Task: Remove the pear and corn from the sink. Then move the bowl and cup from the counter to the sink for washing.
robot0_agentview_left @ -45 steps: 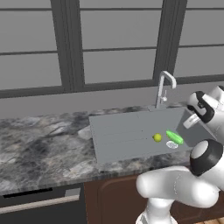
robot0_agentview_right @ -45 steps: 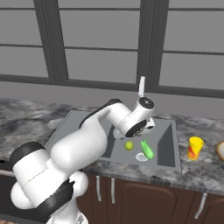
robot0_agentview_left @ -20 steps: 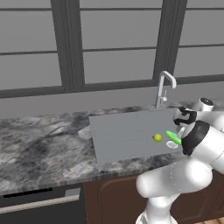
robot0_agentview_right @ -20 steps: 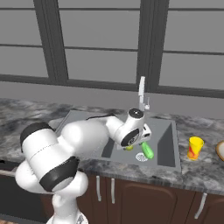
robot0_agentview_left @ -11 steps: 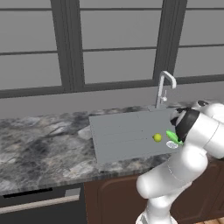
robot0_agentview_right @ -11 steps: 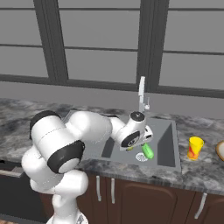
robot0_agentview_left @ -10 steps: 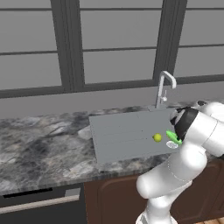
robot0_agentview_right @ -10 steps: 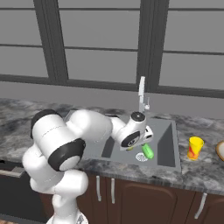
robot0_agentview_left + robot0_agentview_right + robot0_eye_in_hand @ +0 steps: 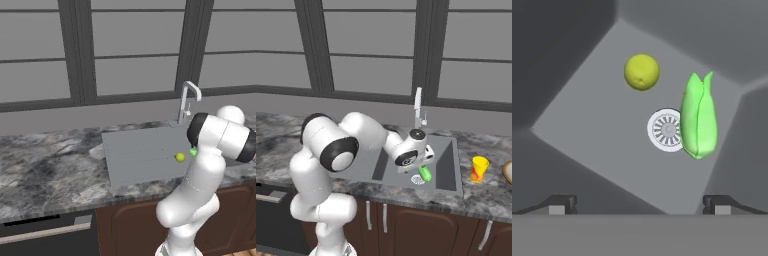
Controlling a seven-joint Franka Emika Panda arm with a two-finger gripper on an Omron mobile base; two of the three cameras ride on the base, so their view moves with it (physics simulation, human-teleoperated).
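Observation:
In the hand view, the round yellow-green pear [image 9: 642,72] lies on the sink floor [image 9: 597,130]. The bright green corn [image 9: 698,117] lies beside it, over the edge of the round drain [image 9: 664,129]. My gripper [image 9: 639,205] is open above them, its fingertips [image 9: 559,204] wide apart and holding nothing. From the left base, the pear [image 9: 180,157] and a bit of corn [image 9: 193,151] show by my arm. From the right base, the corn [image 9: 426,173] lies in the sink [image 9: 448,172] under my hand [image 9: 415,151]. The yellow cup [image 9: 479,169] and the bowl's edge [image 9: 507,172] stand on the right counter.
The curved chrome faucet [image 9: 187,97] rises behind the basin, close to my arm. The sink's flat drainboard [image 9: 132,155] lies to the left. Marbled grey counter [image 9: 50,170] stretches left of the sink, with windows behind and dark cabinets below.
My elbow has swung up and my hand has dropped from above the sink's right side to low over the basin. The pear and corn lie where they were.

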